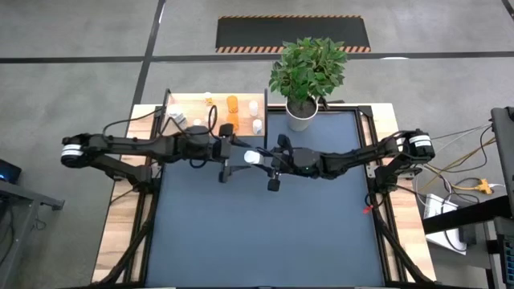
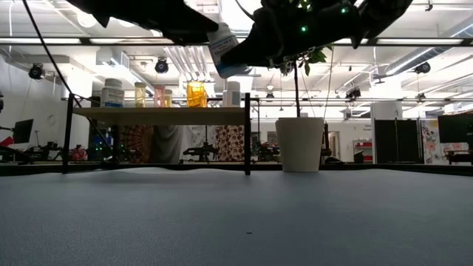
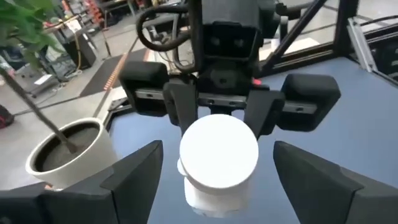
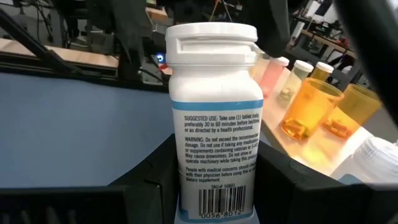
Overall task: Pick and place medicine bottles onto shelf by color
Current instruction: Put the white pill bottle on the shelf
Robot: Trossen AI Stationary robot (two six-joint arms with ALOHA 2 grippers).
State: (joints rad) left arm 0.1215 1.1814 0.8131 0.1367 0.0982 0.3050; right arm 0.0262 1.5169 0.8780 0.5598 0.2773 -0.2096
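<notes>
A white medicine bottle point(image 1: 251, 156) with a printed label is held high above the middle of the table, between my two grippers. My right gripper point(image 1: 263, 159) comes from the table's right and is shut on it. My left gripper point(image 3: 217, 186) comes from the left and is open. Its fingers stand on either side of the bottle's white cap point(image 3: 219, 152), with a gap on each side. The wooden shelf point(image 1: 193, 108) stands at the far left of the table. Several orange bottles point(image 1: 232, 103) and white bottles point(image 1: 257, 124) stand on it. My right gripper pinches the white bottle's lower body point(image 4: 214, 186), near its base, between its two fingers point(image 4: 155, 183). The fingers come roughly level from the table's right. The bottle is lifted clear of the table point(image 2: 222, 48), and its cap end point(image 4: 211, 37) points away toward my left gripper.
A white plant pot point(image 1: 301, 115) with a leafy green plant stands at the far edge, right of the shelf. The dark blue tabletop point(image 1: 265, 233) stretches toward the near edge below both arms. Cables lie beyond the table's right side.
</notes>
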